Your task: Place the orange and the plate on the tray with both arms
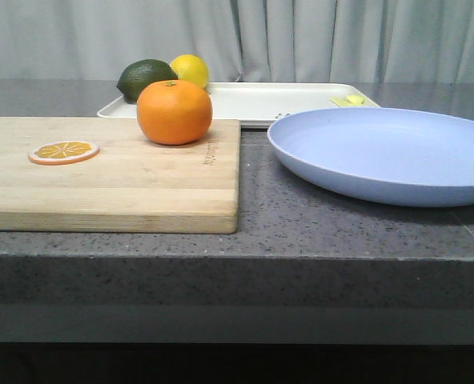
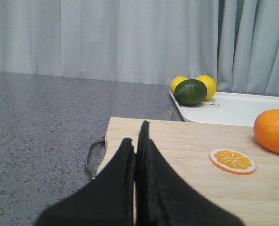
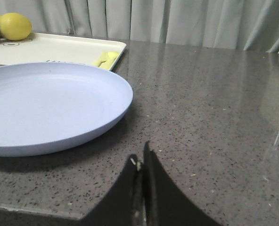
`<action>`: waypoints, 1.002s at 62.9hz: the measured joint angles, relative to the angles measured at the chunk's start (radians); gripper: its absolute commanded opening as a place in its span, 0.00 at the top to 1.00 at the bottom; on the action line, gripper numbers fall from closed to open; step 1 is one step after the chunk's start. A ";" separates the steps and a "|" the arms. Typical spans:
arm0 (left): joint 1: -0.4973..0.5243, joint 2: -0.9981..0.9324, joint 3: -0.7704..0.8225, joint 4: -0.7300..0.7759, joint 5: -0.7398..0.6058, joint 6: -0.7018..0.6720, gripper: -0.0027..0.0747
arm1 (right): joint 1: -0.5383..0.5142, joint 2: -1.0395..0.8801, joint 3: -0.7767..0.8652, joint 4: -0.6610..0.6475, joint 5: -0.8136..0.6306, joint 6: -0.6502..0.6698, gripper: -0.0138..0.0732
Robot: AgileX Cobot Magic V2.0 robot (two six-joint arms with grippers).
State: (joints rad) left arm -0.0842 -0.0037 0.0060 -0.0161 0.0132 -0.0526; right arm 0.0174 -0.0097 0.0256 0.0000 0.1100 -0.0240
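Note:
The orange (image 1: pixel 174 111) sits on the far right part of a wooden cutting board (image 1: pixel 125 184); it also shows in the left wrist view (image 2: pixel 274 131). The lavender-blue plate (image 1: pixel 389 152) lies on the counter right of the board, also in the right wrist view (image 3: pixel 50 103). The cream tray (image 1: pixel 277 100) lies behind both. Neither gripper shows in the front view. My left gripper (image 2: pixel 135 136) is shut and empty above the board's near left end. My right gripper (image 3: pixel 140 157) is shut and empty over the counter, near the plate's right rim.
A dark green lime (image 1: pixel 146 79) and a yellow lemon (image 1: pixel 190 70) rest on the tray's left end, a small yellow piece (image 1: pixel 351 100) on its right end. An orange slice disc (image 1: pixel 63 151) lies on the board. The counter's front edge (image 1: pixel 237 248) is near. Curtains hang behind.

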 measured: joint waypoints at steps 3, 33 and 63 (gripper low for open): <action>0.000 0.000 0.000 0.000 0.000 0.000 0.99 | 0.000 0.000 0.000 0.000 0.000 0.000 0.92; 0.000 0.000 0.000 0.000 0.000 0.000 0.99 | 0.000 0.000 0.000 0.000 0.000 0.000 0.92; 0.000 0.000 -0.023 -0.033 0.025 0.000 0.99 | 0.000 0.000 -0.038 0.000 -0.051 0.000 0.92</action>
State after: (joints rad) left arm -0.0842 -0.0037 -0.0168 -0.0487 0.0381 -0.0526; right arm 0.0174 -0.0097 -0.0127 0.0000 0.0586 -0.0240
